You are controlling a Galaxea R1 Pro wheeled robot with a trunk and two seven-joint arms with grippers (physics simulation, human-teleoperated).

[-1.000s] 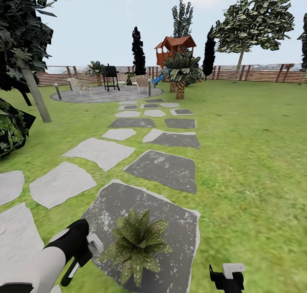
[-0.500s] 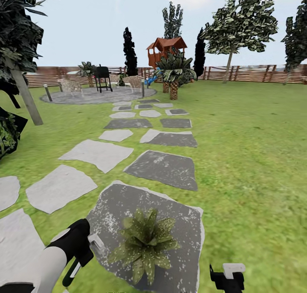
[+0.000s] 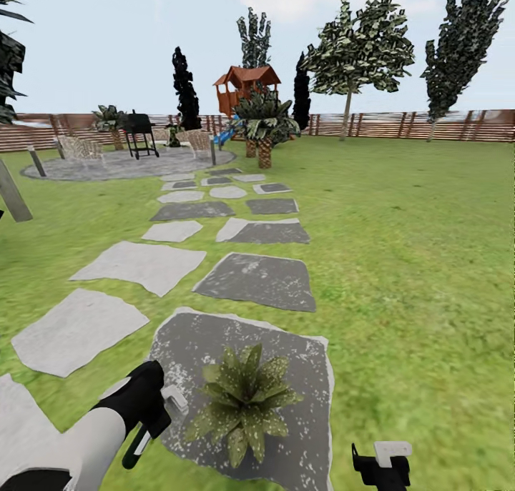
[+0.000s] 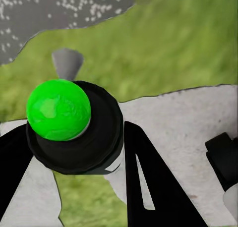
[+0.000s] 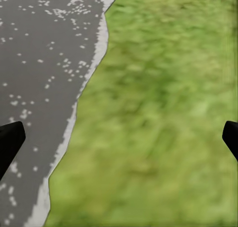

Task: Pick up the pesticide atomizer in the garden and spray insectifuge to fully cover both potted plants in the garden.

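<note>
at the near edge of the head view the left gripper [image 3: 154, 423] hangs low over the border of a dark grey stepping stone [image 3: 286, 355], and the right gripper [image 3: 383, 462] sits at the bottom edge above the lawn [image 3: 415, 276]. in the right wrist view the two fingertips [image 5: 10, 140] stand far apart at the frame's sides with nothing between them, so those jaws are released. in the left wrist view the black fingers [image 4: 148, 187] flank a bright green ball on a black round mount [image 4: 59, 110]; whether those jaws grasp anything i cannot tell. just beside the left gripper, a potted plant [image 3: 243, 402] stands upright on the dark stone. beyond it, grey stepping stones [image 3: 143, 266] lead to a paved circle [image 3: 129, 166] with a black grill [image 3: 140, 130], a palm [image 3: 265, 126], a red-roofed playhouse [image 3: 244, 87] and the wooden fence [image 3: 415, 125].
</note>
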